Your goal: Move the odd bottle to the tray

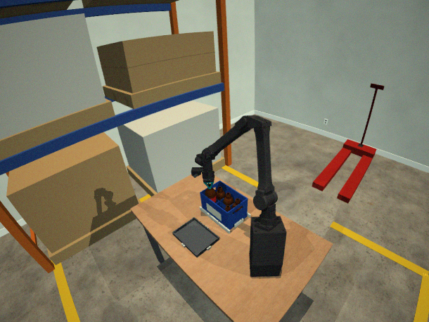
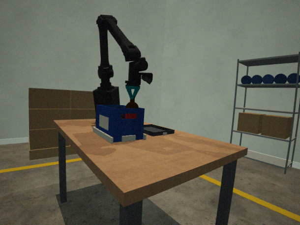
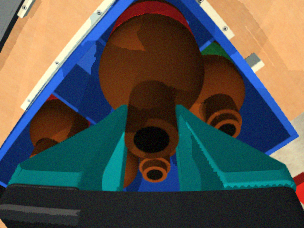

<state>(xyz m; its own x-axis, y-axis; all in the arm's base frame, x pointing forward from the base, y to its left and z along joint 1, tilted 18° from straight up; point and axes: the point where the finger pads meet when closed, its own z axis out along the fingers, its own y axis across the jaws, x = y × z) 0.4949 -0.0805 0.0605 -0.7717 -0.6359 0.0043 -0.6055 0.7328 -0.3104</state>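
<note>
My gripper (image 1: 209,187) (image 2: 132,98) (image 3: 151,114) is shut on the neck of a brown bottle (image 1: 211,193) (image 2: 132,105) (image 3: 150,57) with a red band. This bottle is upright and raised partly; its shoulder shows above the rim of the blue crate (image 1: 230,218) (image 2: 133,128), while its lower part is still inside. The other bottles stand in the crate; the wrist view shows one at the right (image 3: 222,82), one at the left (image 3: 54,120) and a small mouth (image 3: 154,172) below the held neck. The dark tray (image 1: 195,236) (image 2: 153,129) holds nothing.
Pale strips (image 1: 217,221) (image 2: 103,135) lie around the crate's foot. The tray lies beside the crate, on the side of its pale label (image 1: 213,211). The arm's dark base (image 1: 267,246) stands on the table (image 1: 225,267) at the crate's other end from the held bottle.
</note>
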